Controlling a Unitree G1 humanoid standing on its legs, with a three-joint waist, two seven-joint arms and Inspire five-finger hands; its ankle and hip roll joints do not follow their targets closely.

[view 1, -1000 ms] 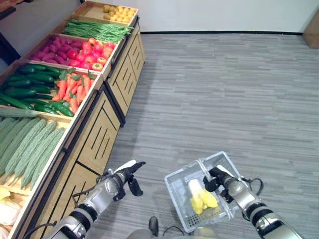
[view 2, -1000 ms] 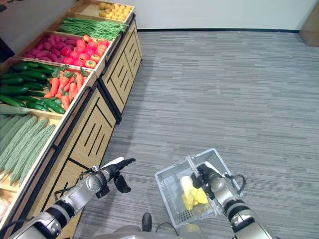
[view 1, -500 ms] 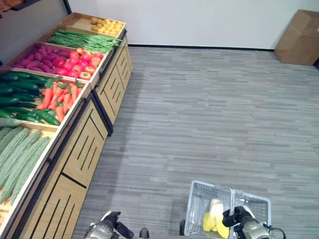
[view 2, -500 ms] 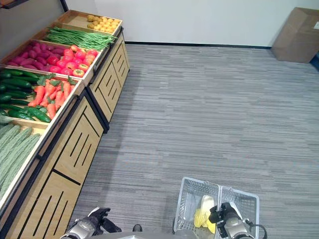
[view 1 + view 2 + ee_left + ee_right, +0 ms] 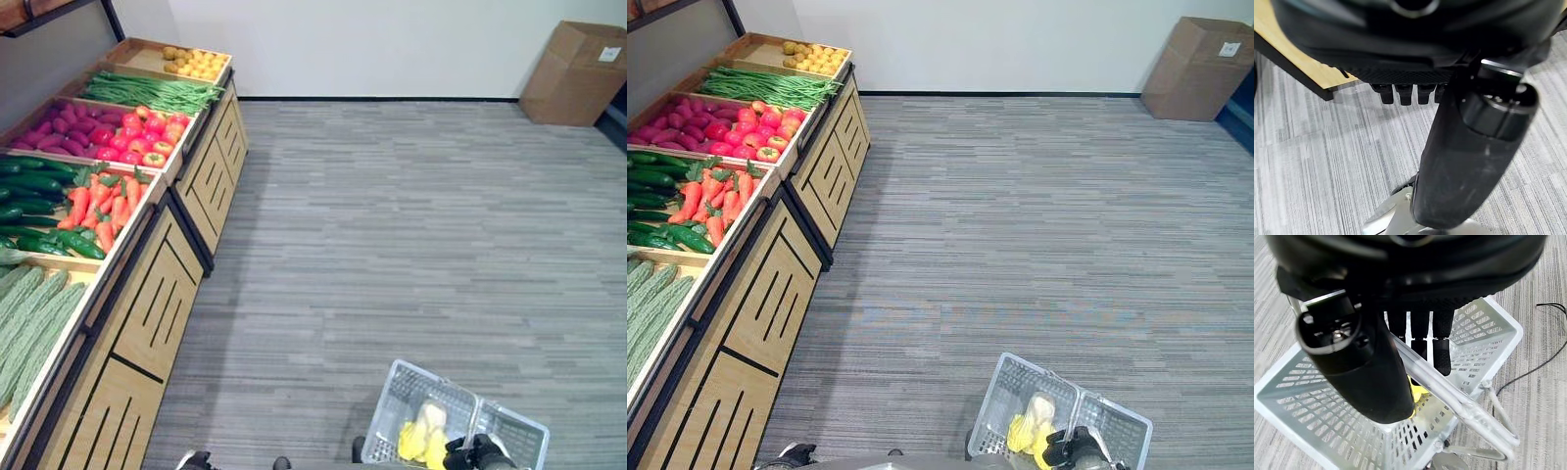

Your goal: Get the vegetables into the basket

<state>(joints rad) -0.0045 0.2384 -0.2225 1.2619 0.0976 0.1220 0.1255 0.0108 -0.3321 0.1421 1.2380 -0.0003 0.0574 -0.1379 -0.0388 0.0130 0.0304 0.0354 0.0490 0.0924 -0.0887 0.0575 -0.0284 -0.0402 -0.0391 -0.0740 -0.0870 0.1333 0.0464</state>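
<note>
A white mesh basket (image 5: 404, 384) hangs low at my right side. A yellow and pale vegetable (image 5: 421, 434) lies inside it. My right hand (image 5: 1415, 298) is shut on the basket's handle (image 5: 1462, 406), fingers (image 5: 1441, 355) curled over the bar. Its top shows at the basket's near edge (image 5: 477, 456). My left hand (image 5: 1464, 161) hangs beside the wooden stand with nothing in it and its fingers (image 5: 1403, 94) straight. On the stand to my left lie carrots (image 5: 108, 206), cucumbers (image 5: 34, 191), red tomatoes (image 5: 142, 127), green beans (image 5: 147, 93) and bitter gourds (image 5: 29, 323).
The wooden produce stand (image 5: 162, 294) runs along the left, with drawer fronts facing the aisle. A crate of yellow produce (image 5: 191, 64) sits at its far end. A cardboard box (image 5: 573, 69) stands by the back wall on the right. Grey floor (image 5: 392, 235) lies ahead.
The camera has swung up and away from the stand. Both arms have sunk to the lower edge of the eye views. The right hand still carries the basket.
</note>
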